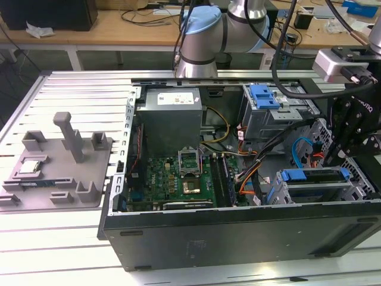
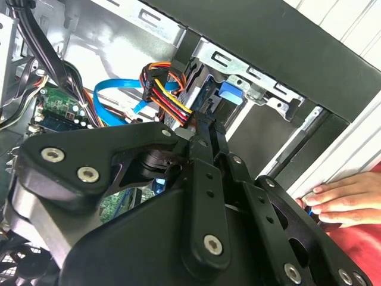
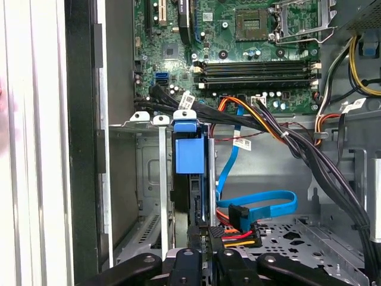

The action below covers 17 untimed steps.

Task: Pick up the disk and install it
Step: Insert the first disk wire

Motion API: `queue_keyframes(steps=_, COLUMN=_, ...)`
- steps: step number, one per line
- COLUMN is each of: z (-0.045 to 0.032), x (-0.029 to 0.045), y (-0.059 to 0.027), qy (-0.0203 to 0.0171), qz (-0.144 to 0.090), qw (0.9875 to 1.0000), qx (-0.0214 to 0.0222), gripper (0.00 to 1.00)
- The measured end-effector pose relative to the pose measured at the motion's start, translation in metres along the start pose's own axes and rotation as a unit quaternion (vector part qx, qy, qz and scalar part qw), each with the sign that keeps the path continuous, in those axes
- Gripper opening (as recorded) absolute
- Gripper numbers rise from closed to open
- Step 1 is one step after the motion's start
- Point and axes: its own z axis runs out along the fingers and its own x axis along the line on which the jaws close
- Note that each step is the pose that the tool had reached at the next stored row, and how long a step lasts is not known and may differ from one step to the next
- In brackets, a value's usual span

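"While the exterior view takes in the whole open computer case (image 1: 238,238) on the counter (image 1: 53,238), what do the wrist views add?"

"The disk (image 3: 190,155): one flat drive with a blue plastic frame, standing on edge inside the grey sheet-metal cage (image 3: 149,179). The gripper (image 2: 208,125) sits at the cage's open end. Its black fingers (image 2: 200,143) are drawn nearly together, tips at the disk's end, clasping nothing I can see."

"Anything else?"

"One hand (image 2: 339,199) rests by the case's rim, outside the cage, in the second wrist view. One glossy blue ribbon cable (image 3: 262,205) loops beside the cage, and the green motherboard (image 3: 238,42) lies beyond it."
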Motion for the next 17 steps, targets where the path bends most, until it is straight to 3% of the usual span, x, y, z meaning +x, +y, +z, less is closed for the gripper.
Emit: queue_keyframes(steps=17, z=0.0046, x=0.0006, y=-0.0004, qy=0.0000, qz=0.000, qw=1.0000, qx=0.0000, gripper=0.16)
